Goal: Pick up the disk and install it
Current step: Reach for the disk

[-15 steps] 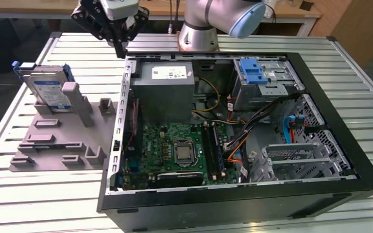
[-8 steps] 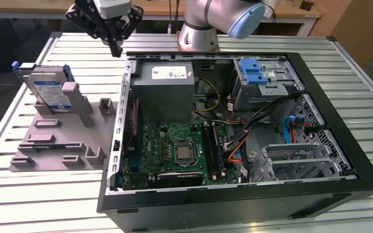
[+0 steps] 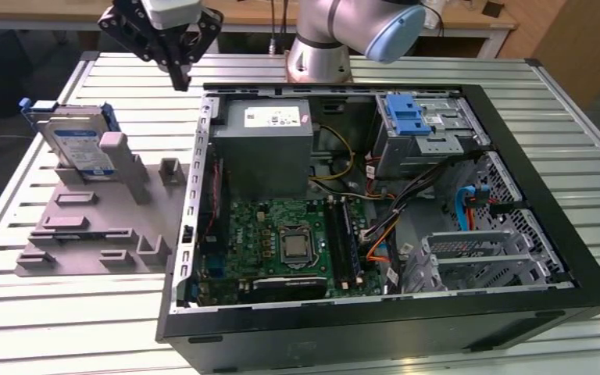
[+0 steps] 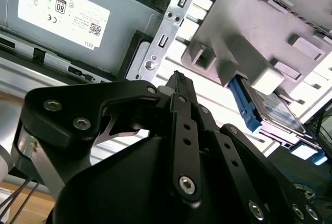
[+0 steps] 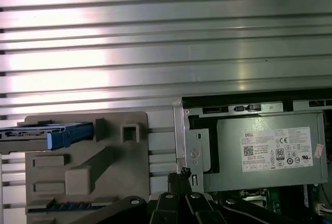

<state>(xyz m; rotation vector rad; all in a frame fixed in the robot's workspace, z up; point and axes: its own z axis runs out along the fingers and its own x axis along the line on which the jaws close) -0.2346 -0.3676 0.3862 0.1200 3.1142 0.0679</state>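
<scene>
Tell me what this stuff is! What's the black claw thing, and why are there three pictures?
That is a robot arm with a black pincer for grabbing things. One picture comes from a camera looking at the whole table. The other two come from cameras riding near the arm's wrist, so the pincer pokes into them. On the table lies an open computer with its green board showing. Beside it, a grey stand holds the disk, propped up on its edge in a blue frame. The pincer hangs in the air near the computer's edge, shut and holding nothing.
</scene>
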